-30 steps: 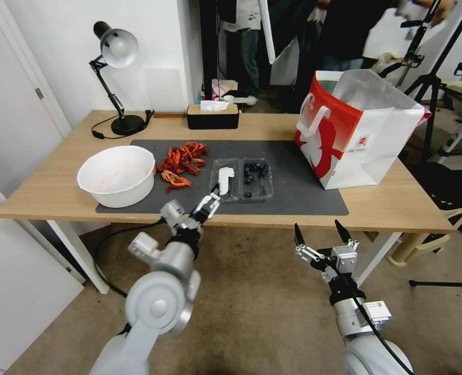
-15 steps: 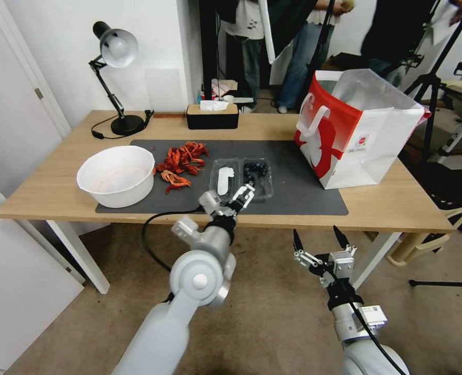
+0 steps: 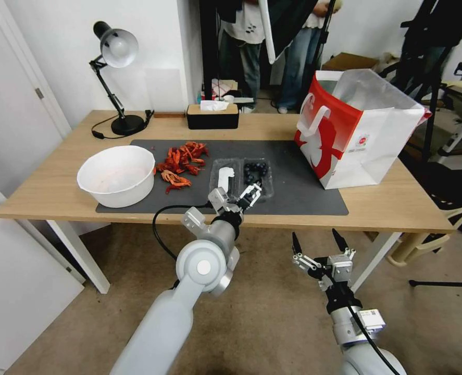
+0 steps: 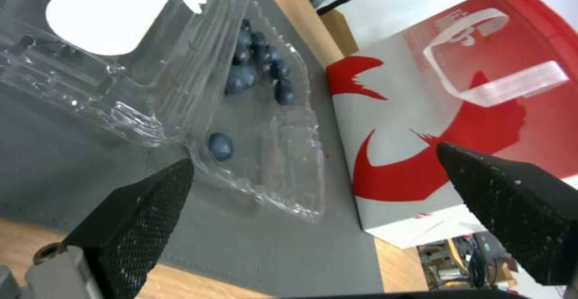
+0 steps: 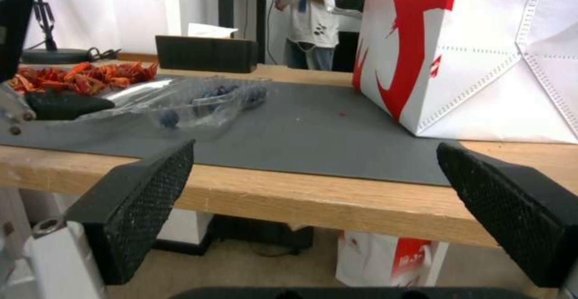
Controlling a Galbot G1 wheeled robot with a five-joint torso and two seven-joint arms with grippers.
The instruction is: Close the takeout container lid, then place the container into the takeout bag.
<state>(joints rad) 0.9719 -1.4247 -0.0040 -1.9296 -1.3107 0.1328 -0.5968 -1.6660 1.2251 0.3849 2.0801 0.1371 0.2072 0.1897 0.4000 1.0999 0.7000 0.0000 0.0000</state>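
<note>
While the small clear plastic clamshell takeout container (image 3: 242, 178) lies fully unfolded on the dark grey mat (image 3: 303, 192) that covers the middle of the wooden table (image 3: 397, 205), its two halves rest side by side and flat. The half holding the dark blue berries (image 4: 256, 62) sits on the side of the mat nearer the large white paper takeout bag (image 3: 354, 130), and the clear lid (image 3: 224, 177) with its white oblong sticker sits on the far side from the bag, next to a pile of red shell scraps (image 3: 181, 162). Beyond those scraps on the mat stands a round white bowl (image 3: 117, 174).

The left gripper (image 3: 250, 195) hovers over the near edge of the mat at the front of the berry half, its black textured fingers (image 4: 142, 217) spread wide with nothing between them; in the left wrist view the berry half lies just past the fingertips. The takeout bag, with a red panel bearing a white figure and flat white handles, stands upright and open-mouthed on the end of the mat away from the bowl, well apart from the container.

The right gripper (image 3: 316, 240) hangs below and in front of the table edge, off the mat, its fingers also wide apart and empty.
</note>
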